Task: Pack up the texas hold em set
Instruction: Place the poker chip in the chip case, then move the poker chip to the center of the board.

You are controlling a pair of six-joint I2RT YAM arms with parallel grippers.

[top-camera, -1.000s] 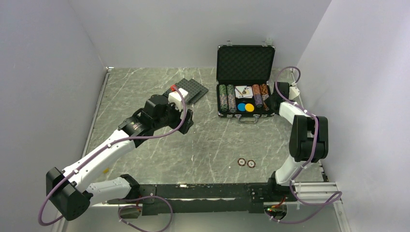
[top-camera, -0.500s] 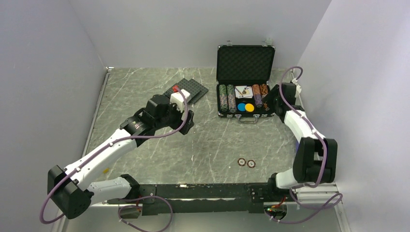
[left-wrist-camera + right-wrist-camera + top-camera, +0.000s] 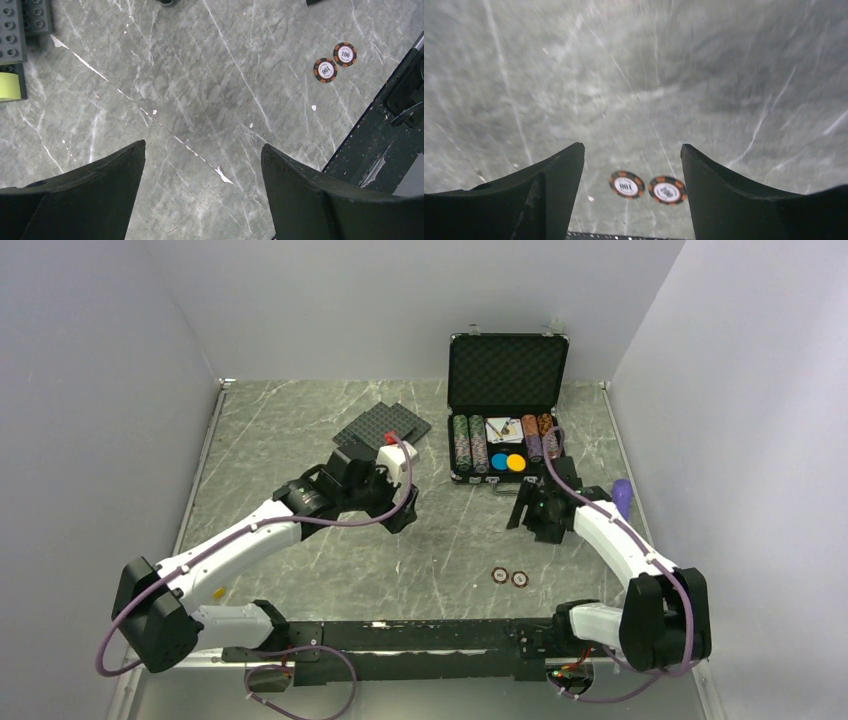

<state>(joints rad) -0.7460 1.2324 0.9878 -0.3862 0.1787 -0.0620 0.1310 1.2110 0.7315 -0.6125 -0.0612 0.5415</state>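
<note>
The left tool (image 3: 202, 150) hangs over bare tabletop (image 3: 210, 90), jaws wide apart, nothing between them. The right tool (image 3: 631, 150) is spread too and empty, looking down at two loose orange-rimmed chips. One chip (image 3: 626, 184) and its neighbour (image 3: 667, 190) lie flat, side by side, well in front of the case. From above, the briefcase (image 3: 508, 370) stands open at the back right, lid upright. Chip stacks (image 3: 470, 443) line its tray, with a blue disc (image 3: 498, 461) and a yellow disc (image 3: 516, 461) between them. The right tool sits just in front of the briefcase, and the grey studded plates (image 3: 385, 425) lie beyond the left tool.
</note>
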